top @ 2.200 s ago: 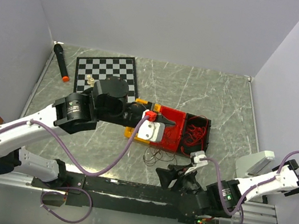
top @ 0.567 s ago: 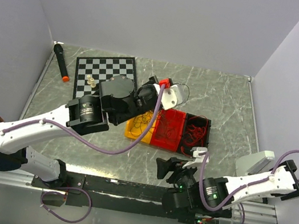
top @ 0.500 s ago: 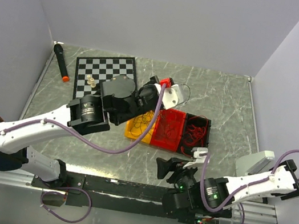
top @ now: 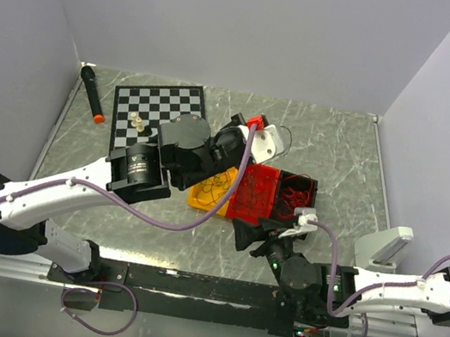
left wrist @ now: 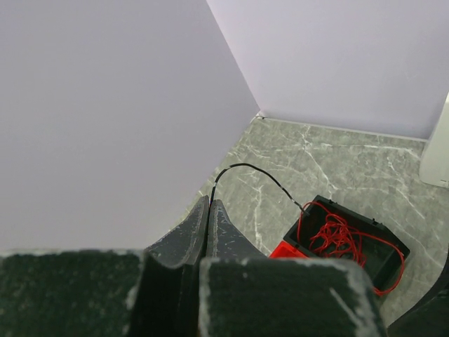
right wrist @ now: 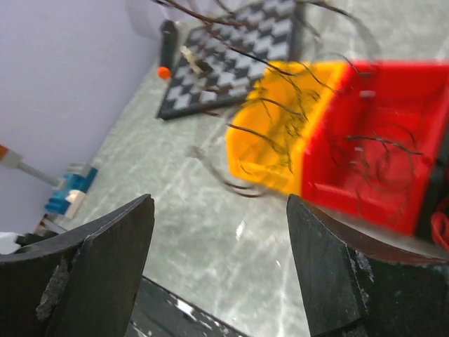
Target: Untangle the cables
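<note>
**Your left gripper (left wrist: 208, 205) pinches one black cable (left wrist: 247, 167); your right gripper (right wrist: 219, 210) hangs spread wide before the bins.**

In the left wrist view, low and left of centre, the two fingers are pressed together on the cable's end. The cable arcs from their tips toward the lower right of the frame. It hangs in the air, short of the black bin (left wrist: 380, 243), which holds a heap of red cables (left wrist: 335, 235). In the right wrist view your fingers stand far apart at the bottom corners. Beyond them, at centre and right, curly black cables (right wrist: 280, 107) loop over the yellow bin (right wrist: 256, 154) and the red bin (right wrist: 351, 175). The chessboard (right wrist: 231, 63) lies at the top.
</note>
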Motion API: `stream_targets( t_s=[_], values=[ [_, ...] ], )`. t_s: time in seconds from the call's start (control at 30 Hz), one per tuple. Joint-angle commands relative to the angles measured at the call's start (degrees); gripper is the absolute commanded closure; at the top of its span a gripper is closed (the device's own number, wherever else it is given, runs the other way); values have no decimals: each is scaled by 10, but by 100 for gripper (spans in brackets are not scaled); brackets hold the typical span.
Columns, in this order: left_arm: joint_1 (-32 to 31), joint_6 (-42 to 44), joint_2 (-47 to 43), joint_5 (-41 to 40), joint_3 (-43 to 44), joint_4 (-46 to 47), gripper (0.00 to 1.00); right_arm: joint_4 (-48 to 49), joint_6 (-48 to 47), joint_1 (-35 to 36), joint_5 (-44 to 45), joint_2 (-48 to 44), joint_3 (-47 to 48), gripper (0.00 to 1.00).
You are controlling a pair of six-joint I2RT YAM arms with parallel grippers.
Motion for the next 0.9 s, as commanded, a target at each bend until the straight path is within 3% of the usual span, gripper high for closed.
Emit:
stream_targets(
  t_s=[0.0, 0.27, 0.5, 0.6, 0.8, 0.87],
  values=[
    [-4, -12, 4, -26, 22, 19, 99, 160, -143, -21, -60, 35, 38, 17],
    [-4, -19, -1, -28, 19, 18, 99, 176, -144, -101, -110, 81, 58, 18],
    [-4, -26, -1, -21, 34, 5, 99, 199, -147, -192, -179, 124, 65, 30],
    [-4, -17, -5, -27, 31, 13, 99, 208, -141, -215, -212, 140, 68, 44],
    [-3, 22, -12, -50, 25, 47, 99, 166, -94, -216, -240, 135, 46, 91],
    [-3, 46, -11, -61, 33, 69, 99, 145, -68, -215, -250, 123, 29, 99]
  ],
)
